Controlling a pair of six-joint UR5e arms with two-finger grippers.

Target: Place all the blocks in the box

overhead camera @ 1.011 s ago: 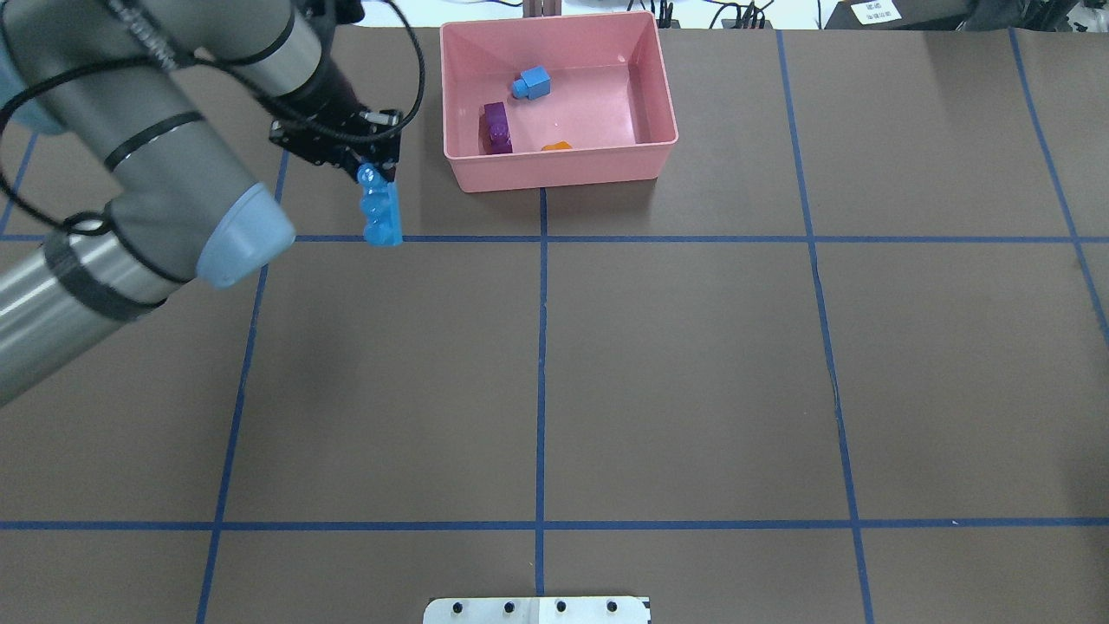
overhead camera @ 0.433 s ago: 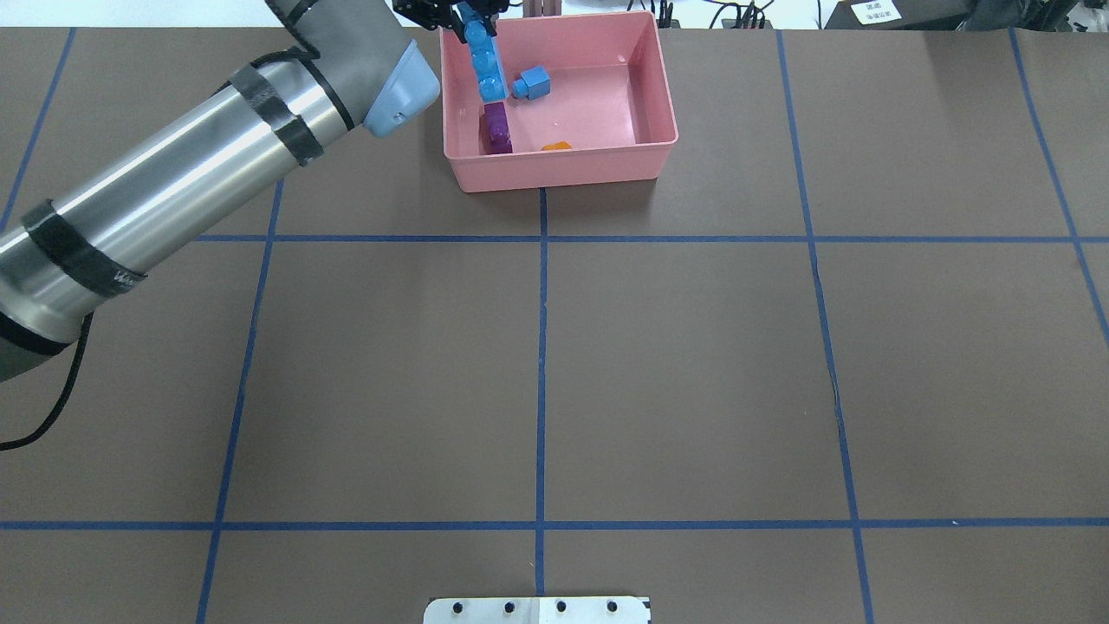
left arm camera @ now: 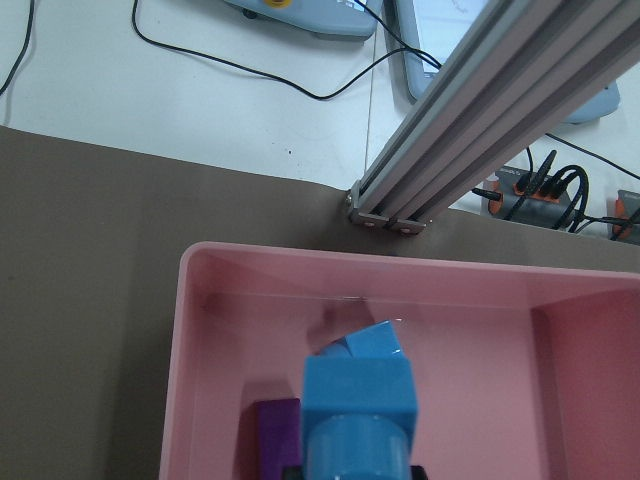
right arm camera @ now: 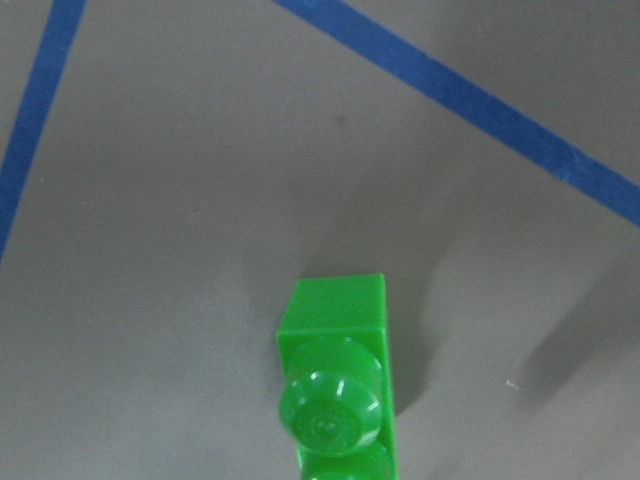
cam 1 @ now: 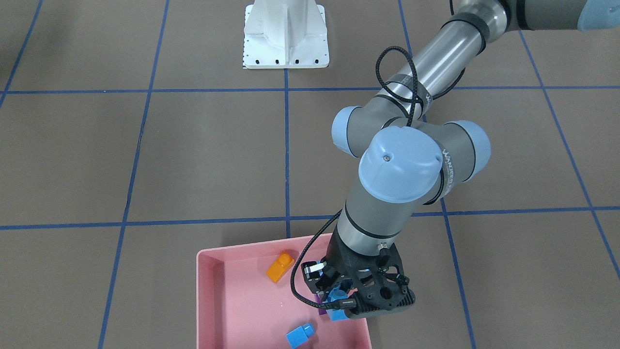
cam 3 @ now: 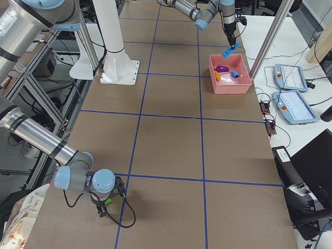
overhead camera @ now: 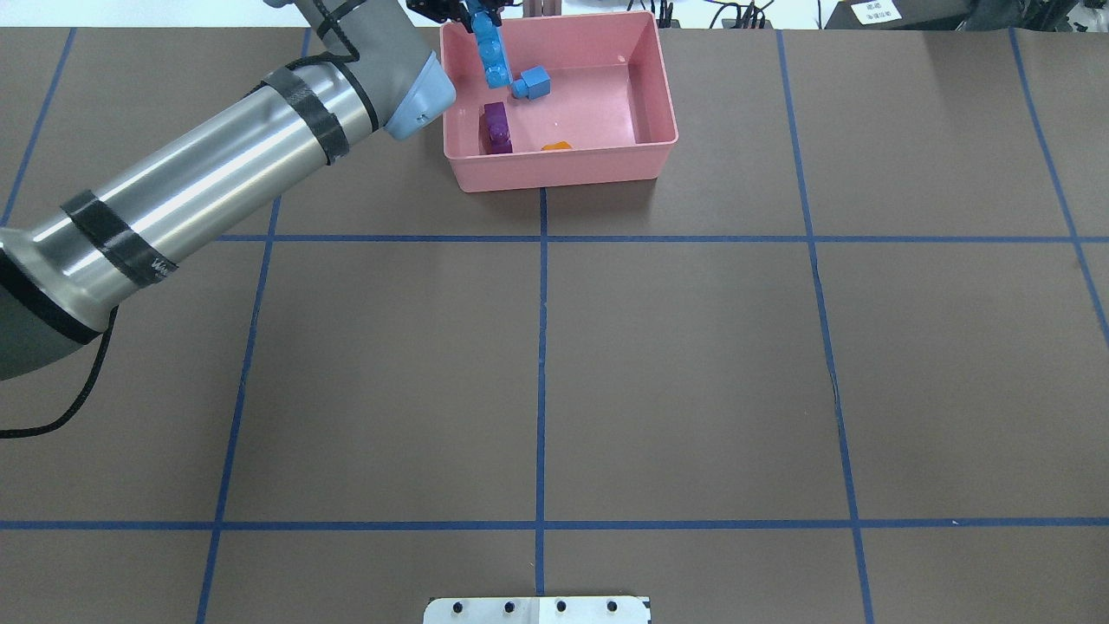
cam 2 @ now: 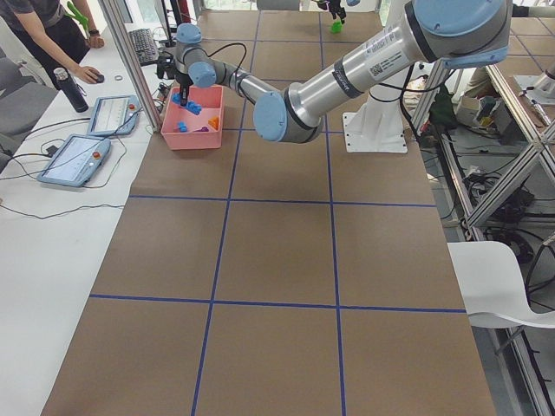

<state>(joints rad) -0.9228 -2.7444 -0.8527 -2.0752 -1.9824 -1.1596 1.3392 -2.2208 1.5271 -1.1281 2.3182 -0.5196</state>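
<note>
My left gripper (overhead camera: 459,9) is shut on the long blue brick (overhead camera: 492,56), which hangs over the far left part of the pink box (overhead camera: 563,169). In the left wrist view the brick (left arm camera: 355,400) sits above the box (left arm camera: 190,350). Inside the box lie the small blue brick (overhead camera: 531,83), the purple brick (overhead camera: 496,128) and the orange brick (overhead camera: 556,146). The front view shows the left gripper (cam 1: 339,300) over the box's corner. The green brick (right arm camera: 335,380) shows in the right wrist view, on the table below my right gripper (cam 3: 104,199) far from the box. I cannot tell whether that gripper is open or shut.
The white base plate (overhead camera: 537,609) sits at the table's near edge. An aluminium post (left arm camera: 480,130) stands just behind the box. Tablets (cam 2: 74,156) and cables lie on the white bench beyond, where a person (cam 2: 43,35) stands.
My left arm has carried the long blue brick from the table left of the box to above the box's far left corner. The bricks in the box have not moved.
</note>
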